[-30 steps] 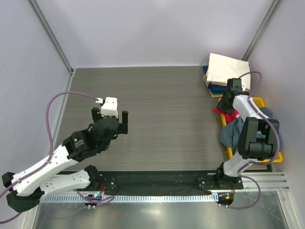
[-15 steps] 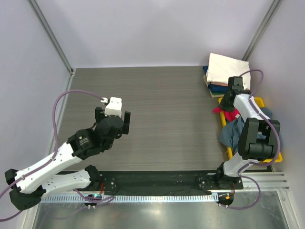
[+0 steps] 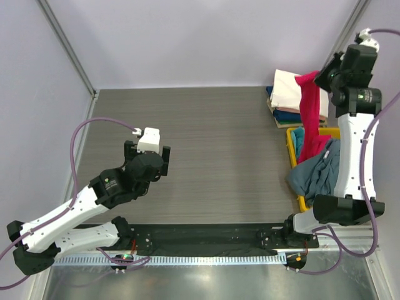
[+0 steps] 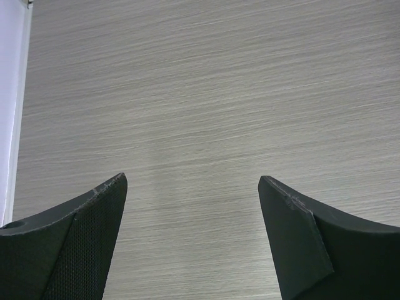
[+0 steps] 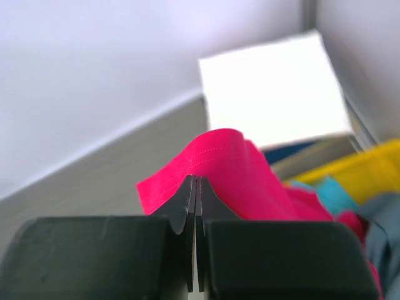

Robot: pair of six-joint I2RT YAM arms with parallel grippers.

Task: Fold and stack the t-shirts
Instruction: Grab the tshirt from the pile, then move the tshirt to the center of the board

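Observation:
My right gripper (image 3: 318,76) is raised high at the far right and shut on the crimson-pink t-shirt (image 3: 310,115), which hangs down from it into the yellow tray (image 3: 292,134). In the right wrist view the jaws (image 5: 197,180) pinch a fold of that pink cloth (image 5: 237,169). A slate blue-grey t-shirt (image 3: 319,175) spills over the tray's near side, with a bit of teal cloth (image 3: 298,142) beside the pink one. A folded stack topped by a cream-white t-shirt (image 3: 284,90) lies at the far right corner. My left gripper (image 3: 147,160) is open and empty above bare table (image 4: 200,125).
The yellow tray stands along the right edge of the table. Walls close the table at the back and both sides. The grey wood-grain tabletop (image 3: 206,144) stretches between the two arms.
My right gripper has risen from the tray to high above it, pulling the crimson-pink t-shirt up with it. The left arm has shifted only slightly.

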